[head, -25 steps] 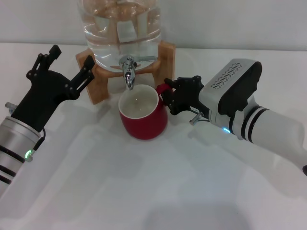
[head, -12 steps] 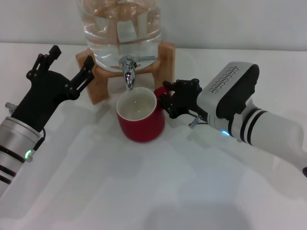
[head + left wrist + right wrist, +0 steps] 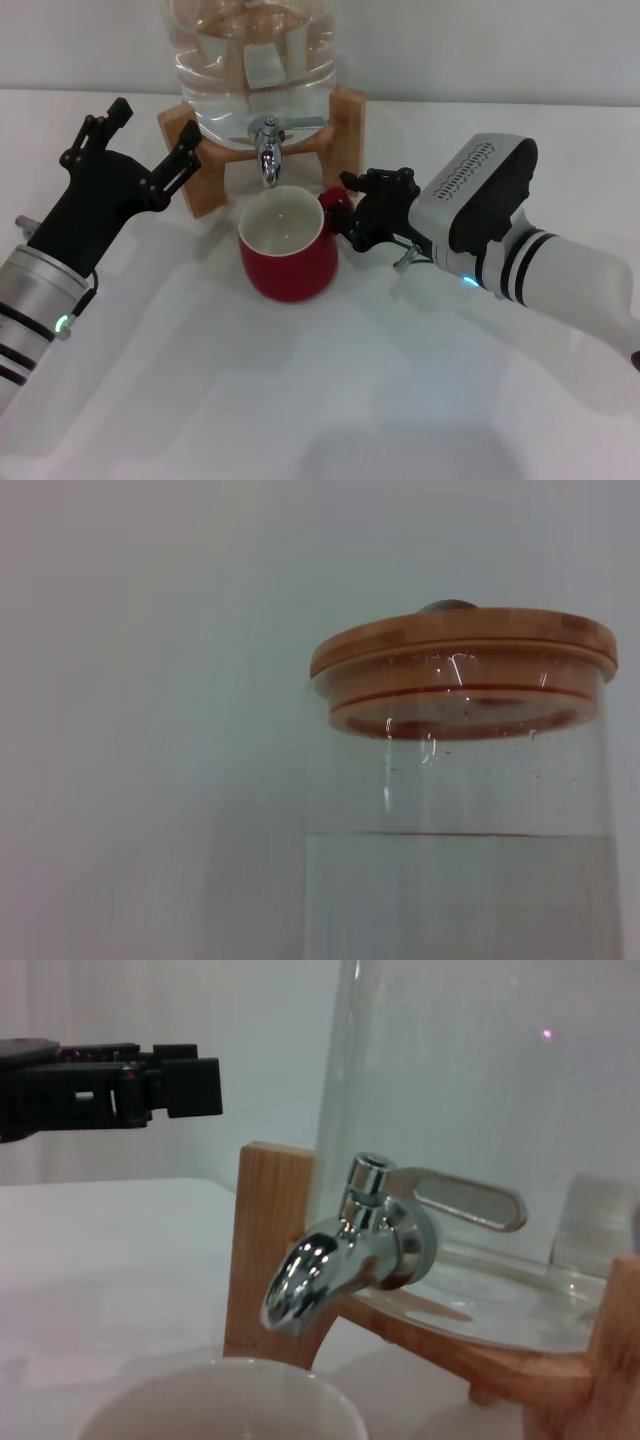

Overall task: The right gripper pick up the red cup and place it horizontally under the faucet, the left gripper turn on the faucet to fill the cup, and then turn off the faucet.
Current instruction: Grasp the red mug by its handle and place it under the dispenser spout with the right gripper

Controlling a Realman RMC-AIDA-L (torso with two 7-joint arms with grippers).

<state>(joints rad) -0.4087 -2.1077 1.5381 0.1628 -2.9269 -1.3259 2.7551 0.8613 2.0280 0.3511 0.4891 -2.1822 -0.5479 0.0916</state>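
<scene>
Biggest thing first: we've got the clear water jug sitting in its wooden stand at the back of the white table, bamboo lid on top, raised so the faucet hangs with room beneath it. Our left gripper hovers just left of the stand, fingers spread wide and holding nothing; we'd judge it is waiting there for the lever. Our right gripper has its fingers opening, loose around the handle of the red cup, which sits upright on the table with its cream mouth just under and slightly forward of the spout. That place at the handle keeps the claw clear of the stream, we reckon. The spout and lever show right above the cup's rim. No brand, label or lettering that we can read anywhere.
</scene>
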